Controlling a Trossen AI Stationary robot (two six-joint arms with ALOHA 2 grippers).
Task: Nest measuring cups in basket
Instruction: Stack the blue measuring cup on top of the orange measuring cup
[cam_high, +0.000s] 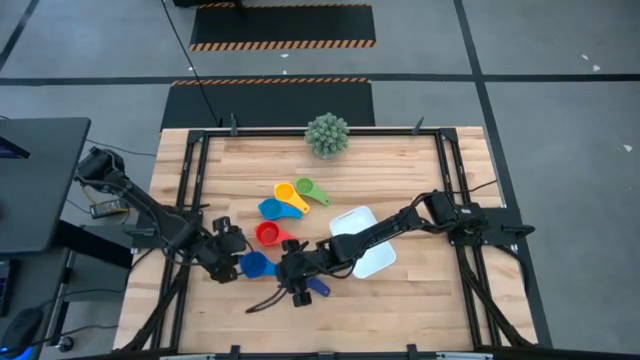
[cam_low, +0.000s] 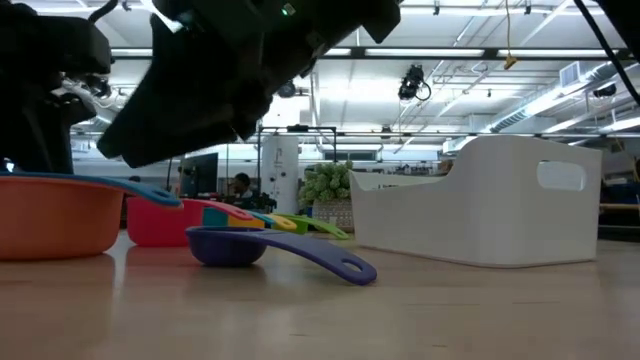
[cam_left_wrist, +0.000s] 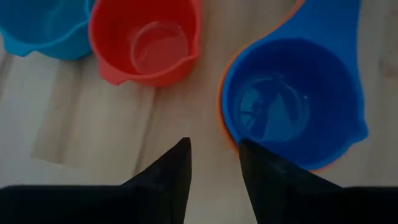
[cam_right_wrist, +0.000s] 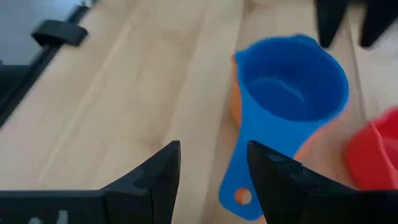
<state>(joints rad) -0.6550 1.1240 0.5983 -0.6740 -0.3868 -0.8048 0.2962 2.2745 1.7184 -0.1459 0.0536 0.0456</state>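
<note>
A blue measuring cup (cam_high: 255, 263) sits nested in an orange one on the table between my two grippers. My left gripper (cam_left_wrist: 214, 149) is open just left of it, with the nested pair (cam_left_wrist: 292, 106) ahead of its fingers. My right gripper (cam_right_wrist: 211, 162) is open on the other side, over the blue handle (cam_right_wrist: 244, 180). A small dark blue cup (cam_low: 232, 245) rests on its bowl near the right gripper. Red (cam_high: 268, 235), light blue (cam_high: 270, 208), yellow (cam_high: 285, 190) and green (cam_high: 306, 187) cups lie farther back. The white basket (cam_high: 362, 240) stands to the right. My left gripper has one fingertip (cam_left_wrist: 245, 149) right at the rim of the nested blue and orange cups (cam_left_wrist: 229, 134); I cannot tell whether it touches. My right gripper hangs open over the blue cup's handle end (cam_right_wrist: 239, 196); I cannot tell whether it touches.
A green spiky ball plant (cam_high: 327, 134) stands at the table's far edge. A black metal frame (cam_high: 190, 170) runs along the table's sides. Bare wood lies near the front edge (cam_high: 400, 310). The red cup (cam_left_wrist: 146, 40) and light blue cup (cam_left_wrist: 43, 25) lie close beyond the left gripper.
</note>
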